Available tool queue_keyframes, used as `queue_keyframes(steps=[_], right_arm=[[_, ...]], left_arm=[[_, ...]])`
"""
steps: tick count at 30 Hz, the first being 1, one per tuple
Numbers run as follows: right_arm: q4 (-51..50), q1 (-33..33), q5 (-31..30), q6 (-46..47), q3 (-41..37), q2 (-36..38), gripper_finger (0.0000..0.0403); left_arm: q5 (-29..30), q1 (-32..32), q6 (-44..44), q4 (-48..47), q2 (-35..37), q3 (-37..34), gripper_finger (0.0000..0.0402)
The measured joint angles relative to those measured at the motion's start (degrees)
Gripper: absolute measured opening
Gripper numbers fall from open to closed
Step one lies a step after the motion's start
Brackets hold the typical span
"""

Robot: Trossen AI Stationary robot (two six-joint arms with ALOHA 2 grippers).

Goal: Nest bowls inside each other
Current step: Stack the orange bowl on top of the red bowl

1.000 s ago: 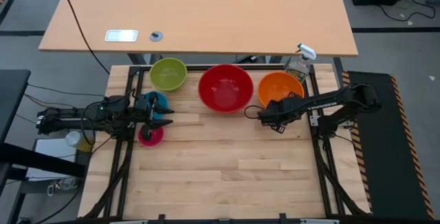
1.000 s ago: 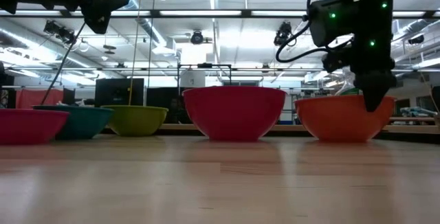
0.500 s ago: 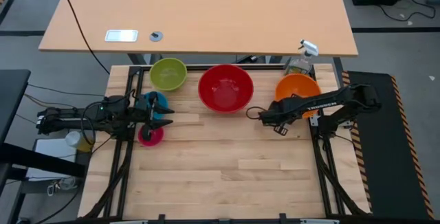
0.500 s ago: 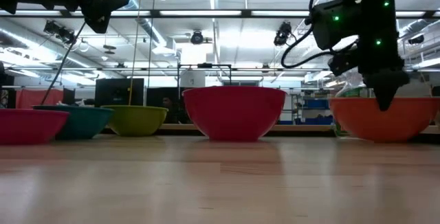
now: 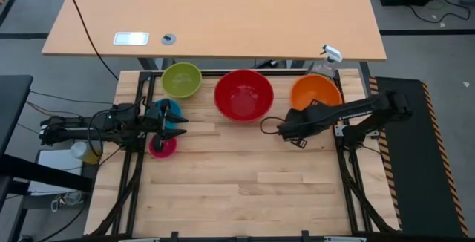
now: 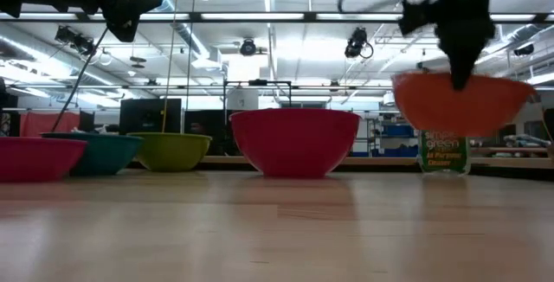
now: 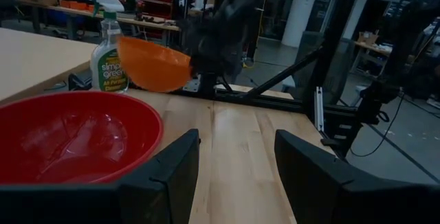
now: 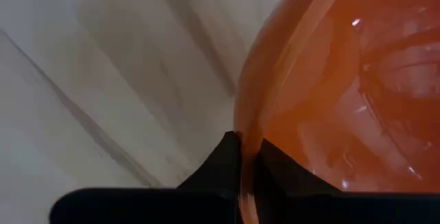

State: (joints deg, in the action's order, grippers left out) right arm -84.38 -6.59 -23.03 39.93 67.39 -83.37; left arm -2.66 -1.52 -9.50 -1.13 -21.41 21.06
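Five bowls show in the high view: green (image 5: 182,79), red (image 5: 243,94), orange (image 5: 315,92), teal (image 5: 165,108) and pink (image 5: 163,146). All but the orange one stand on their bases on the wooden table (image 5: 245,182). The orange bowl (image 6: 463,105) hangs above the table at the far right, with my right gripper (image 5: 300,114) shut on its rim. My left gripper (image 7: 234,176) waits open at the left, level, above the teal and pink bowls, with nothing between its fingers. My right gripper pinches the orange bowl's rim (image 8: 242,138) on the near side. One finger (image 8: 278,163) is inside the bowl and one (image 8: 221,161) outside. The fingers slant down from above. The bowl hangs lifted clear of the table, slightly tilted, its opening up.
A spray bottle (image 6: 443,150) stands at the far right corner, behind and below the raised orange bowl. A light brown desk (image 5: 215,15) lies beyond the table's far edge. The near half of the wooden table is bare.
My right gripper has risen with the orange bowl. The bowl first slid along the table toward the right edge, then came up clear of the table, and the spray bottle behind it now shows beneath it.
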Motion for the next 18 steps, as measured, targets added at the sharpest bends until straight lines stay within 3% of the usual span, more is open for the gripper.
queue_keyframes(steps=[7,18], right_arm=[[2.0,-1.3,-6.3,-2.7,15.8,-4.0,0.0031],[7.4,3.9,-11.0,-28.9,47.1,-29.3,0.0033]], left_arm=[[0.0,0.0,-0.1,0.5,-0.1,0.0,0.0192],[0.2,-3.0,-0.2,1.4,-2.7,0.0,0.0192]])
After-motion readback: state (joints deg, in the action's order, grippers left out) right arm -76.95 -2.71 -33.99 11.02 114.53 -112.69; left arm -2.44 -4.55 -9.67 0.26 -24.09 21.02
